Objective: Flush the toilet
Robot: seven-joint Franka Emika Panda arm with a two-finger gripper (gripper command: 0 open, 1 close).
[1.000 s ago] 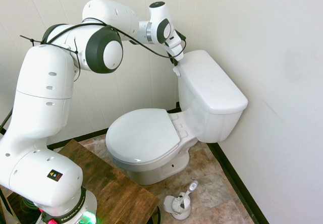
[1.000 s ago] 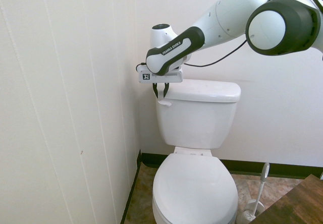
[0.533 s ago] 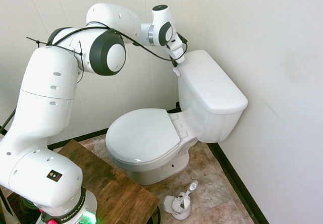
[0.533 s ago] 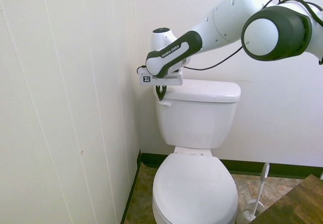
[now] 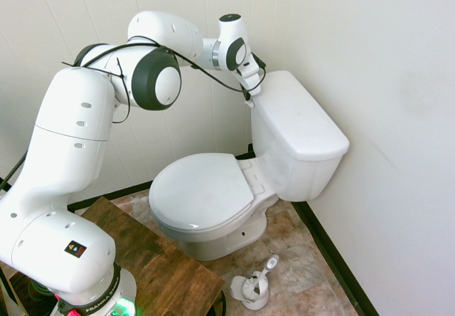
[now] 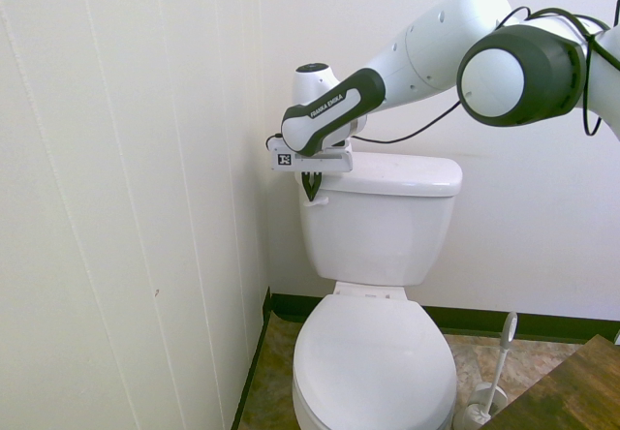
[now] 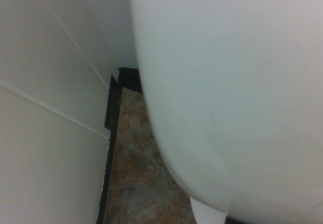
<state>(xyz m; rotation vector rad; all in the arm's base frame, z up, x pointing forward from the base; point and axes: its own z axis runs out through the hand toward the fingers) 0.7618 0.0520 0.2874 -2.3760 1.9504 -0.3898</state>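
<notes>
1. Fingers [image 6: 311, 199] together, nothing clamped between them; tips point down at the flush lever [image 6: 318, 200]. Contact probable, though a slight gap cannot be ruled out.
2. Toilet [image 6: 376, 362] stands beyond the tabletop [image 5: 149, 259], its tank [image 6: 378, 236] against the far wall [image 6: 542, 207] in the second exterior view. Lever sits on the tank front, upper left in that view, close to the left wall [image 6: 126, 256].
3. Step in hand, as judged: pressing the lever. Best kept as a straight, slow downward push, with the closed tips landing toward the lever's free end for leverage.
4. Keep the tips just clear of the tank front; too deep and they scrape porcelain, too shallow and they slip off the lever. Carry the push through its full travel, then lift straight up so it springs back.
5. Compared with the first earlier pair: fingers stood apart there, above the lever; now they are together and lower. Against the later pair: already together, hand now slightly lower. Toilet unmoved.
</notes>
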